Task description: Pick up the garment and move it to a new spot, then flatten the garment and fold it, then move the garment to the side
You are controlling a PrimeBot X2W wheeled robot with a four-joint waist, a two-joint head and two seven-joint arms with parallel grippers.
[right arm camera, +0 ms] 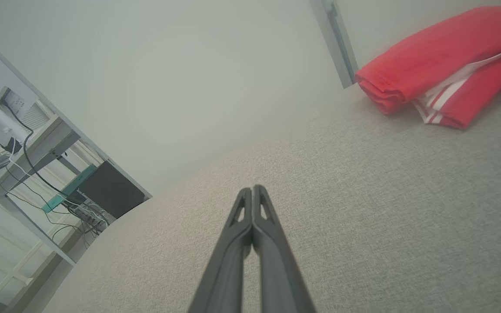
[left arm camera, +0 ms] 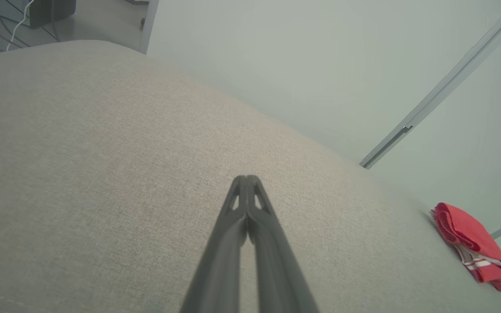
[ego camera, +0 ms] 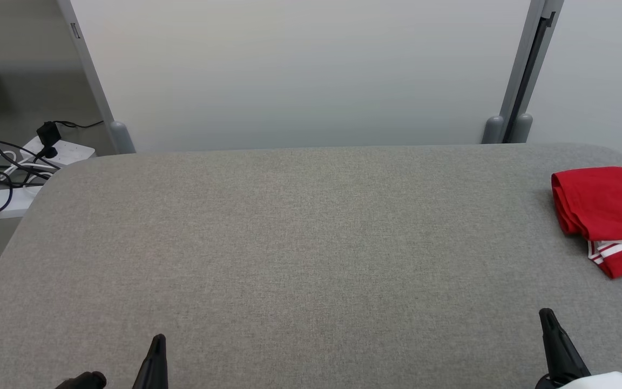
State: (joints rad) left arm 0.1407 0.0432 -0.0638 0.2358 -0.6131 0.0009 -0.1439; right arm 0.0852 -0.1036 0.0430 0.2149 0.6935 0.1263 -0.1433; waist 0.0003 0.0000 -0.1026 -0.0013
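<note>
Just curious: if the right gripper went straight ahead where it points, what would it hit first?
Probably the grey table, then the white wall; depth is unclear. The red garment lies off the line of the right gripper.

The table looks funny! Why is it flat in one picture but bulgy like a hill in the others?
Head view: the table looks flat, in soft, even light. Left wrist view: the wide lens bends it into a hump; the left gripper is fuzzy near the camera. Right wrist view: same bend, tilted; the right gripper blurs low down, the red garment looks hazy.
</note>
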